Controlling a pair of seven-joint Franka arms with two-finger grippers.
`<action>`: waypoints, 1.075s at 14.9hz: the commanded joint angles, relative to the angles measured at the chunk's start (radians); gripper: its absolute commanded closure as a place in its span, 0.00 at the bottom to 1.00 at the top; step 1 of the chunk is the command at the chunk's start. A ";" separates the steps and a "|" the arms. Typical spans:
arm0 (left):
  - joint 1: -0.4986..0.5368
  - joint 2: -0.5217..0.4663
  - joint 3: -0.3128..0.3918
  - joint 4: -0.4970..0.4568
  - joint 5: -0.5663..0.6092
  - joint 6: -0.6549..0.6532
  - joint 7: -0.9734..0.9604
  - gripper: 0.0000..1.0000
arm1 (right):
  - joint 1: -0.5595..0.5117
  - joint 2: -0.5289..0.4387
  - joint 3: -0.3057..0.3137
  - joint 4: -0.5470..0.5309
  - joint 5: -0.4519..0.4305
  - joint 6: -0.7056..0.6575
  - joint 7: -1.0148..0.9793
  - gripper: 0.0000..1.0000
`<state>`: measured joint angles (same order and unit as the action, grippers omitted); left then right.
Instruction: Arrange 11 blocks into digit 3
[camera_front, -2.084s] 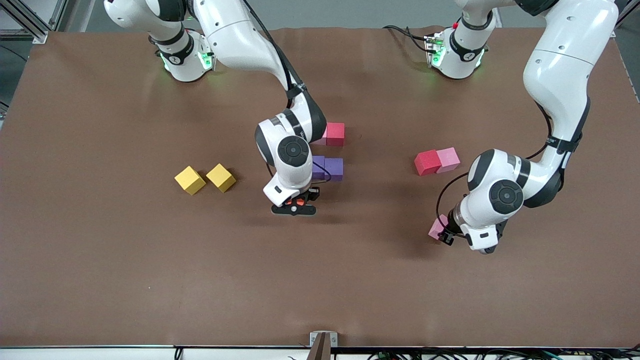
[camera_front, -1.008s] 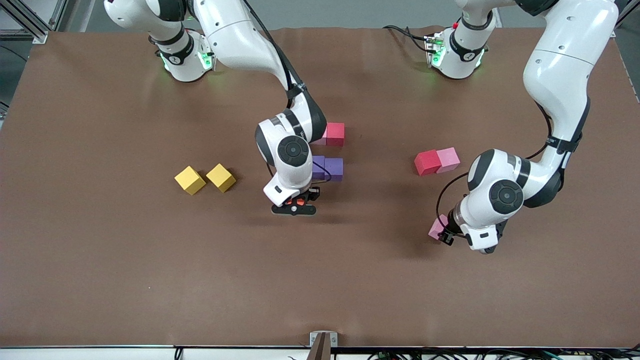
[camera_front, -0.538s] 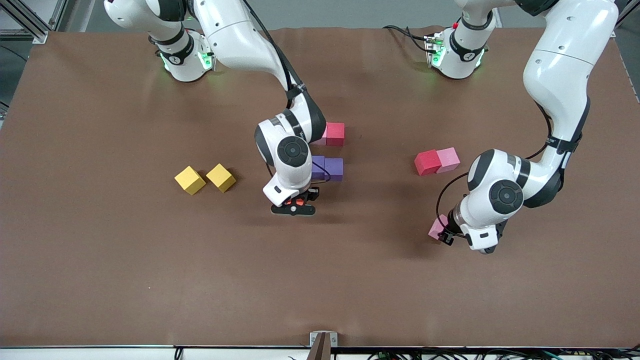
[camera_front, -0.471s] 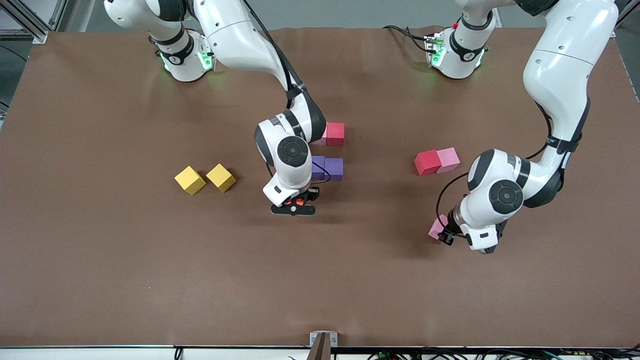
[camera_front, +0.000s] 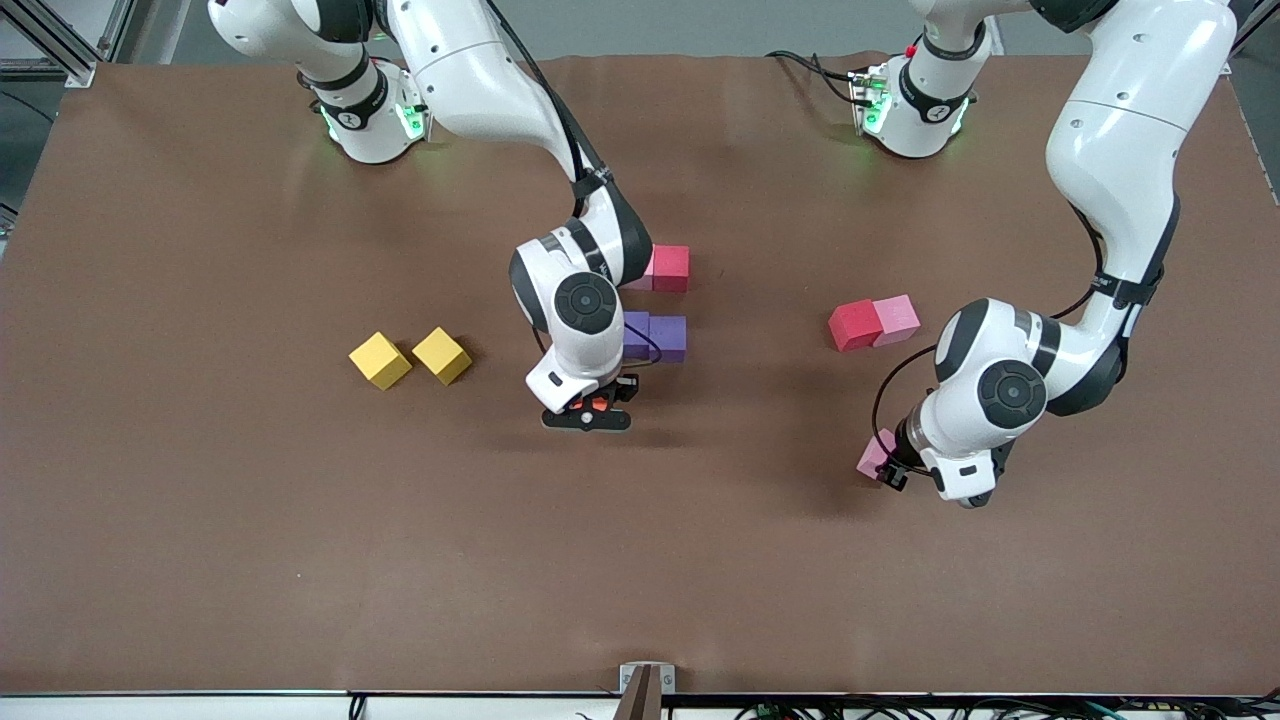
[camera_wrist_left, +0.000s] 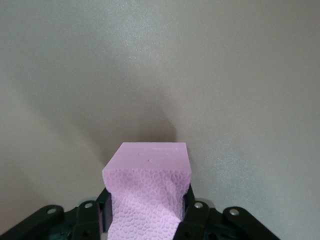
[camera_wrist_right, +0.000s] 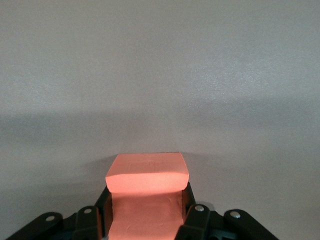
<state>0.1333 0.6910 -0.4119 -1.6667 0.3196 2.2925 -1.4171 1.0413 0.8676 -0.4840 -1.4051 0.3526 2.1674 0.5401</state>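
Observation:
My right gripper (camera_front: 590, 412) hangs low over the middle of the table, shut on an orange block (camera_wrist_right: 146, 175) that fills the gap between its fingers (camera_wrist_right: 194, 215). Toward the left arm's end, my left gripper (camera_front: 886, 466) is shut on a pink block (camera_front: 874, 454), textured face up in the left wrist view (camera_wrist_left: 147, 190). Beside the right wrist lie two purple blocks (camera_front: 667, 338) and, farther from the camera, a red block (camera_front: 671, 268) touching a pink one. The arm hides whatever else of the digit 3 lies there. A red block (camera_front: 853, 326) and a pink block (camera_front: 896, 319) touch each other.
Two yellow cubes (camera_front: 380, 360) (camera_front: 441, 355) sit side by side toward the right arm's end. The brown table (camera_front: 640, 560) shows bare between the grippers and its front edge, where a small metal bracket (camera_front: 646, 682) stands.

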 joint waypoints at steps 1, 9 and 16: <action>0.003 0.010 -0.004 0.013 -0.008 -0.004 0.009 0.66 | 0.005 -0.021 -0.002 -0.031 0.014 0.012 0.006 0.93; 0.005 0.015 -0.004 0.013 -0.007 -0.004 0.009 0.66 | 0.003 -0.022 -0.002 -0.026 0.014 0.011 0.014 0.00; -0.015 0.015 -0.005 0.048 -0.016 -0.011 -0.020 0.65 | 0.000 -0.070 -0.025 -0.021 0.017 -0.006 -0.002 0.00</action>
<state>0.1312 0.6984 -0.4137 -1.6544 0.3196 2.2940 -1.4190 1.0411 0.8625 -0.4979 -1.3968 0.3532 2.1706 0.5463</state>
